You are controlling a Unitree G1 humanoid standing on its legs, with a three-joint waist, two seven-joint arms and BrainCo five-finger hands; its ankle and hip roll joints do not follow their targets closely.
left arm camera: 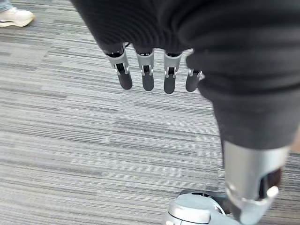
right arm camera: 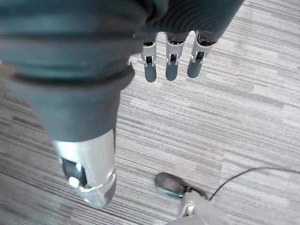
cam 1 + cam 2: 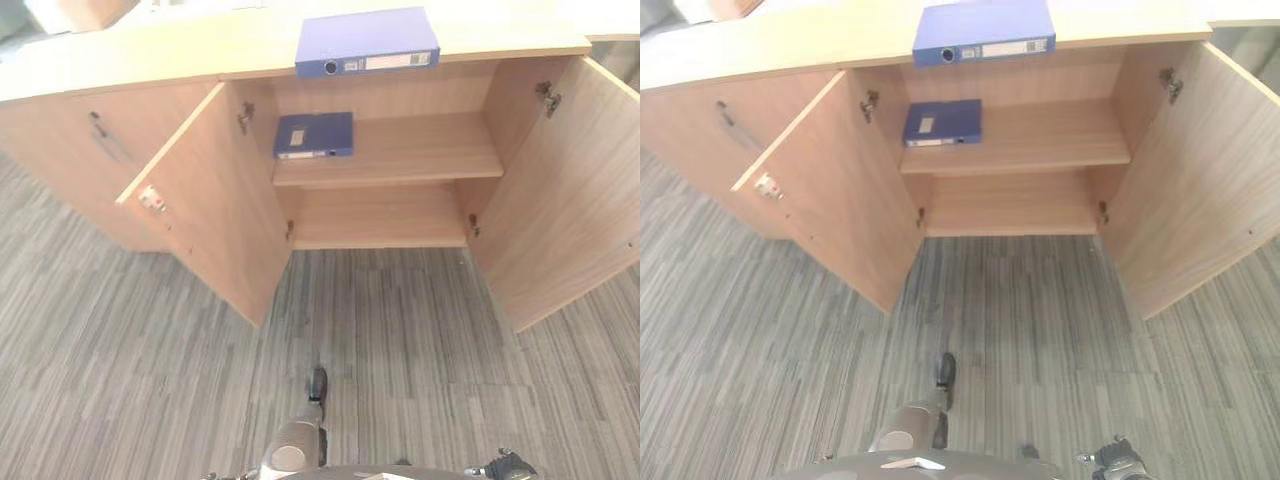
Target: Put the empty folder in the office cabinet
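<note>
A thick blue folder (image 3: 366,42) lies flat on top of the wooden office cabinet (image 3: 150,50), above its open compartment. A thinner blue folder (image 3: 314,134) lies on the left part of the upper shelf (image 3: 420,155) inside. My left hand (image 1: 147,75) hangs over the grey carpet with straight fingers and holds nothing. My right hand (image 2: 171,63) hangs the same way, fingers straight and empty. Both hands are well short of the cabinet and low.
Both cabinet doors stand wide open: the left door (image 3: 215,215) and the right door (image 3: 570,190) jut out over the striped grey carpet (image 3: 400,340). The lower shelf (image 3: 380,215) is bare. A person's white shoe (image 1: 16,16) stands on the carpet.
</note>
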